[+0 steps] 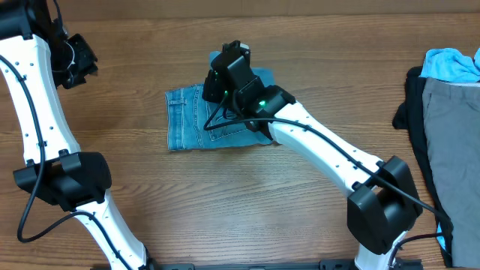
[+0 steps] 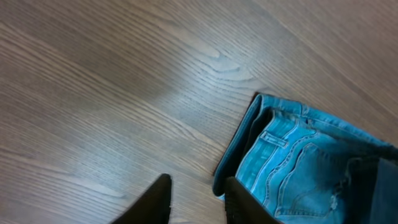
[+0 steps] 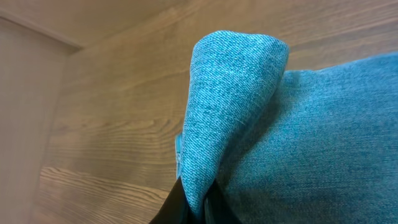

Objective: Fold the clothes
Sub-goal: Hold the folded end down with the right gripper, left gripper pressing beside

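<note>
**Right pincer clenched on a denim fold; left pincer slightly parted and empty**

Clamped with the right gripper [image 3: 194,200] on a peaked fold of the jeans [image 3: 236,93]. Denim squeezed between the two dark fingertips [image 3: 169,213] and rising above them in a blunt cone. No gap visible between jaws and cloth.

From overhead, reaching in from the lower right to the far side of the jeans [image 1: 184,120]. Folded into a light-blue rectangle near the middle of the table [image 1: 315,37], stitched pocket facing up, right half hidden under the arm.

Parted a little at the left gripper [image 2: 196,202]. Only wood grain between the two dark fingers, no cloth in the jaws. Folded corner of the jeans close to one finger in the wrist view, yet well apart from the left gripper [image 1: 75,60] in the overhead view, out by the table's far left.

Heaped at the right edge: a grey garment [image 1: 450,135], a black garment [image 1: 412,112] and a sky-blue garment [image 1: 450,64], well apart from the jeans.
</note>
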You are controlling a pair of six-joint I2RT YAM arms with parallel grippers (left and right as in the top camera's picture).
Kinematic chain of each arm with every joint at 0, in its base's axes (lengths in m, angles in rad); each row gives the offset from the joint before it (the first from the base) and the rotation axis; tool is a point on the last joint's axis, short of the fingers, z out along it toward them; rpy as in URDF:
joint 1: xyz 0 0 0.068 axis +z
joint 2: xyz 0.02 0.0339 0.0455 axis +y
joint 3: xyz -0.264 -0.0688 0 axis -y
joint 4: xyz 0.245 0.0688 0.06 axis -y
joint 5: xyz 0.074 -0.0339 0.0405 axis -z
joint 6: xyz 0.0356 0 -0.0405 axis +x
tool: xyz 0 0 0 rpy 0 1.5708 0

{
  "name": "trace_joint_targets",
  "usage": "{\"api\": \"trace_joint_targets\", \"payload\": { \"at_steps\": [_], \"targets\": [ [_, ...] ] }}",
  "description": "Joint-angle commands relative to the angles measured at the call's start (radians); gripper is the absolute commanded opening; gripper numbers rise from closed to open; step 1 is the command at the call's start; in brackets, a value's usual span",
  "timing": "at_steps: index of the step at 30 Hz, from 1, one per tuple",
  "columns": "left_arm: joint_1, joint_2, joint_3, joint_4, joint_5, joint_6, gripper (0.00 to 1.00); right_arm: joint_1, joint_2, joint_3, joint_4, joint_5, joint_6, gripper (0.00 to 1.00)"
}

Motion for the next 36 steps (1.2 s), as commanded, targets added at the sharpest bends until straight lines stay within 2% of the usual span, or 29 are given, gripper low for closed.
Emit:
{"api": "trace_joint_targets", "payload": {
  "at_steps": [1, 2, 6, 13, 28, 36],
  "targets": [
    [-0.003, 0.003, -0.043, -0.001, 0.011, 0.019, 0.10, 0.016, 0.011, 0.032, 0.012, 0.000, 0.000, 0.04],
    [-0.003, 0.003, -0.055, 0.002, 0.012, 0.019, 0.04, 0.016, 0.010, 0.032, 0.014, 0.000, 0.000, 0.04],
    [-0.016, 0.004, -0.180, 0.055, 0.074, 0.025, 0.04, 0.017, 0.010, 0.032, -0.003, -0.002, -0.009, 0.04],
    [-0.061, 0.003, -0.430, 0.178, 0.205, 0.106, 0.04, 0.041, 0.011, 0.032, 0.017, 0.024, -0.027, 0.04],
    [-0.162, 0.004, -0.763, 0.419, 0.217, 0.110, 0.04, 0.050, 0.046, 0.031, 0.006, 0.067, -0.052, 0.04],
    [-0.182, 0.004, -0.824, 0.462, 0.225, 0.110, 0.04, 0.050, 0.075, 0.031, 0.038, 0.068, -0.052, 0.04]
  ]
}}
